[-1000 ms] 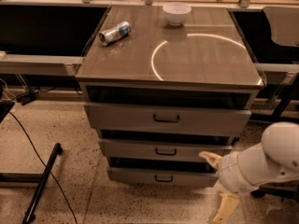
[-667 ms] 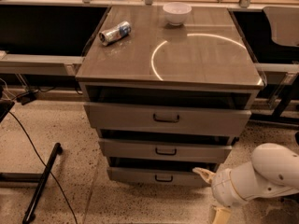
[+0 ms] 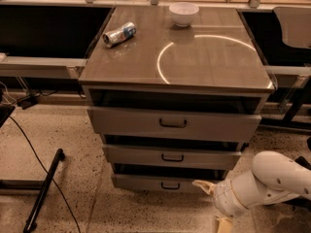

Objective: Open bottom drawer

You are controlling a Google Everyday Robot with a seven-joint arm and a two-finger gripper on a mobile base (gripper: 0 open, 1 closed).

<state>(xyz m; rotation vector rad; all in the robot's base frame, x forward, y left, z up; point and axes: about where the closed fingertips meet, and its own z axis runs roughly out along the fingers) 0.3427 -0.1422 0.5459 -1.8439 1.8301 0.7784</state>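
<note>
The bottom drawer [image 3: 146, 182] is the lowest, shallowest grey front of the cabinet, with a small black handle [image 3: 170, 185] at its centre. It stands slightly out, like the two drawers above it. My gripper [image 3: 210, 207] is low at the right, in front of the drawer's right end, on a white arm [image 3: 272, 178]. Its two fingers are spread apart and hold nothing. The upper fingertip [image 3: 199, 183] is just right of the handle, close to the drawer front; the lower one [image 3: 222, 225] hangs near the floor.
The mid-sized drawer [image 3: 170, 157] and the tall top drawer [image 3: 172, 124] sit above. On the cabinet top [image 3: 209, 62] lie a can [image 3: 119, 34] and a white bowl [image 3: 183, 12]. A black stand leg [image 3: 43, 191] and cable cross the floor at left.
My arm and gripper have moved left and down, from beside the cabinet's right edge to in front of the bottom drawer's right end. The drawers have not moved.
</note>
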